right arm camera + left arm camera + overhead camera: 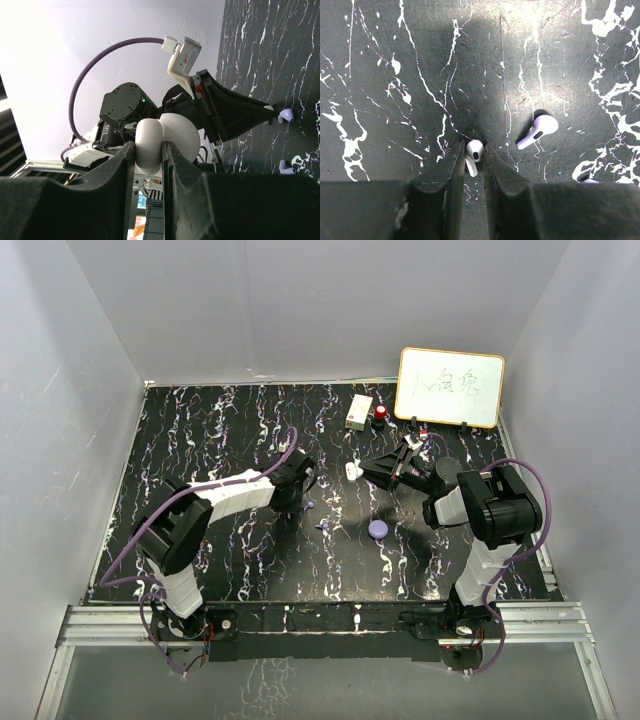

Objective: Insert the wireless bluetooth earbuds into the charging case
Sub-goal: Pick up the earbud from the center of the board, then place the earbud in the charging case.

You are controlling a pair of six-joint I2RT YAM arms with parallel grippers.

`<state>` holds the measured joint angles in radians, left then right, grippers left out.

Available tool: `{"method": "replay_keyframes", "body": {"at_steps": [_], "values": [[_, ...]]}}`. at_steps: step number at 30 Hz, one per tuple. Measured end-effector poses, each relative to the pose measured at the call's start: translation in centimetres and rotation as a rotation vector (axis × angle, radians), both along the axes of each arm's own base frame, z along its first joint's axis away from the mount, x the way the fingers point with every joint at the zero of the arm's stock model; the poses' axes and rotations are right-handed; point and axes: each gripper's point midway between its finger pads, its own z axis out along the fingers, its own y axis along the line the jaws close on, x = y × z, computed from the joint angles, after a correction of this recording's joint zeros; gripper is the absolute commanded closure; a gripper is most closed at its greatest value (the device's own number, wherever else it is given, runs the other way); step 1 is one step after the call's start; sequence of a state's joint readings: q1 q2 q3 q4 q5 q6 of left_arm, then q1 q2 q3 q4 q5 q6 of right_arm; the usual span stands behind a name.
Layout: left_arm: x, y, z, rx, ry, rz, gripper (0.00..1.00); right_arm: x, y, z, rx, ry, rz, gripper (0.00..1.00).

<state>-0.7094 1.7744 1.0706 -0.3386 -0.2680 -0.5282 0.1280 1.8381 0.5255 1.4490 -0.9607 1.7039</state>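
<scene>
Earbud stem (partly) hidden in left end effector.

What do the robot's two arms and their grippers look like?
Both the left arm and right arm have white links between bulky black joint housings, each trailed by a looping purple cable. The left gripper and right gripper each have two matte black, wedge-shaped fingers.

Smooth, glossy lilac plastic earbuds. The desk is black marble-look with a faint sheen. The left claw is matt black. The charging case is smooth white plastic.
</scene>
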Motion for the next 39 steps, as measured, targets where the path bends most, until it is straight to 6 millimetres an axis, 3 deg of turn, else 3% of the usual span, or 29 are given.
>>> {"method": "replay_keyframes", "body": {"at_steps": [5,11,14,19,22,30,35,39], "values": [[0.0,0.1,0.1,0.010,-0.001,-0.002,1.00,0.0,0.0,0.0,0.000,0.001,0.000,1.00],[0.2,1.0,0.9,0.048,-0.034,-0.024,1.00,0.0,0.0,0.0,0.000,0.001,0.000,1.00],[1.1,0.6,3.5,-0.011,-0.138,-0.051,1.00,0.0,0.0,0.0,0.000,0.001,0.002,1.00],[3.4,-1.9,11.4,-0.235,-0.444,-0.123,1.00,-0.1,0.0,-0.1,-0.003,0.001,0.006,1.00],[4.3,-3.5,14.7,-0.340,-0.576,-0.173,1.00,-0.1,0.0,-0.2,-0.011,-0.007,0.006,1.00],[3.8,-7.0,16.8,-0.512,-0.704,-0.355,1.00,-0.1,0.1,-0.4,-0.051,-0.012,0.006,1.00],[2.5,-7.7,17.3,-0.603,-0.793,-0.439,1.00,0.1,0.1,-0.3,-0.088,-0.008,0.003,1.00],[2.1,-8.3,18.9,-0.655,-0.862,-0.489,1.00,0.2,0.1,-0.2,-0.110,-0.007,0.000,1.00]]}}
